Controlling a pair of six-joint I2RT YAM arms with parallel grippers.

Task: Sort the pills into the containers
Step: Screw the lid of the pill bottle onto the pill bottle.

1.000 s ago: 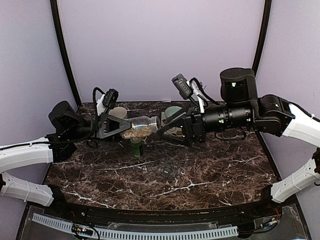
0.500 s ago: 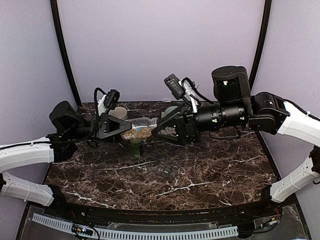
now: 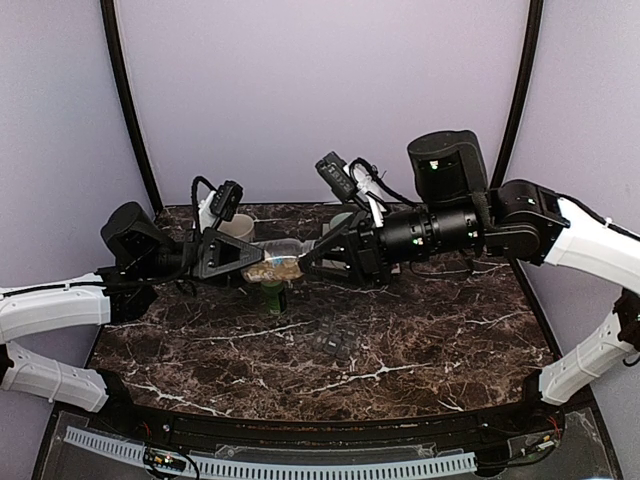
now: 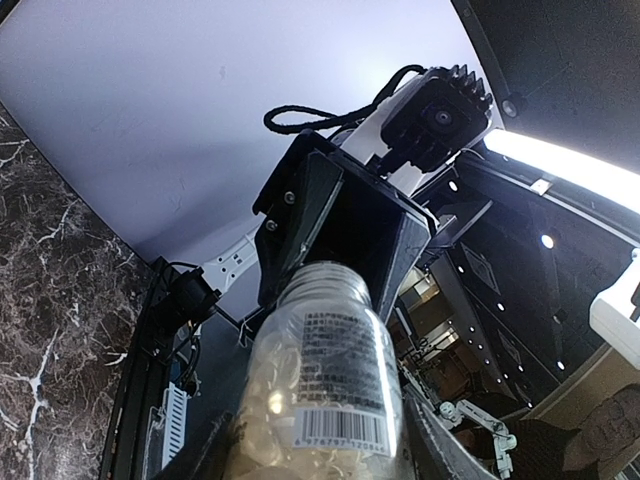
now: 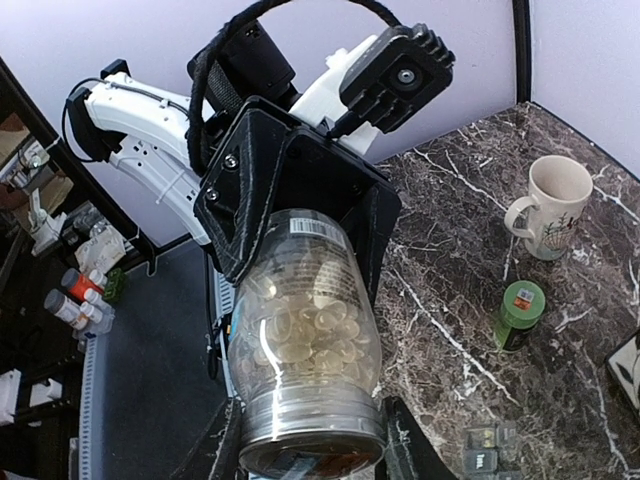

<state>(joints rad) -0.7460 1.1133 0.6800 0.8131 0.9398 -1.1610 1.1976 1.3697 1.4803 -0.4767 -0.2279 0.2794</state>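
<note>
A clear bottle point(image 3: 275, 262) lies level in the air above the back of the table, with tan pills point(image 5: 310, 320) heaped inside. My left gripper point(image 3: 243, 256) is shut on its base end, and in the left wrist view the bottle point(image 4: 322, 370) fills the gap between the fingers of my left gripper point(image 4: 318, 445). My right gripper point(image 3: 308, 258) has closed on the opposite, cap end, its fingers pressed against both sides of the cap in the right wrist view point(image 5: 310, 440). The containers point(image 3: 335, 342), a small dark strip, lie on the marble below.
A small green bottle point(image 3: 272, 295) stands right under the held bottle. A cream mug point(image 3: 237, 228) and a pale green bowl point(image 3: 345, 222) stand at the back. The table point(image 3: 440, 330) is dark marble, with walls close behind.
My right arm has moved left to the bottle and its jaws have closed from wide open onto the cap end. The left gripper and bottle have stayed put.
</note>
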